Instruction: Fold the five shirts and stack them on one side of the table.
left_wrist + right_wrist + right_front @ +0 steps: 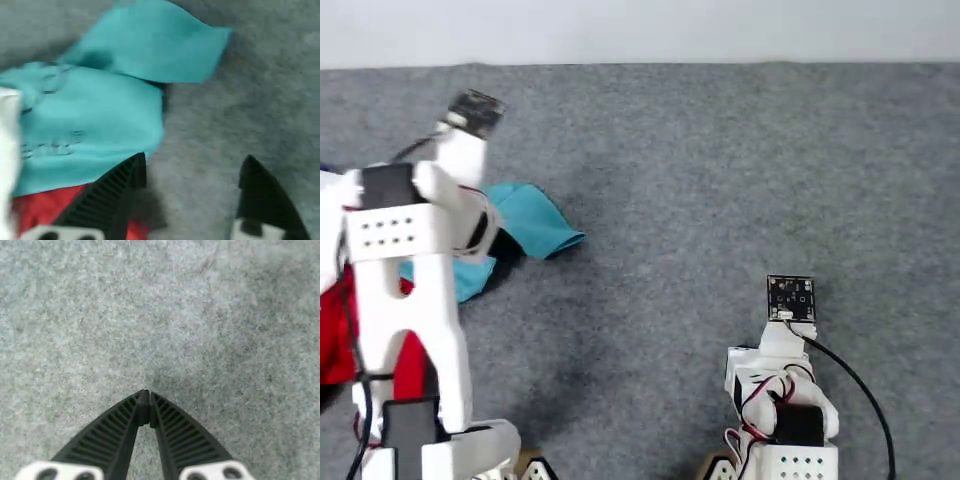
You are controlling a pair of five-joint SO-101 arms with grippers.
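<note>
A teal shirt [532, 228] lies crumpled at the table's left side, with a sleeve pointing right. In the left wrist view the teal shirt [100, 100] lies over a red shirt [45, 212]. The red shirt [340, 340] also shows at the left edge of the high view, behind the left arm [410, 260]. My left gripper [192, 167] hangs open well above the grey cloth beside the teal shirt, holding nothing. My right gripper [149, 402] is shut over bare table, and the right arm [785, 400] rests folded at the near right.
The table [740, 170] is covered in grey felt. A white cloth edge [7, 150] shows beside the teal shirt in the left wrist view. The middle and right of the table offer free room.
</note>
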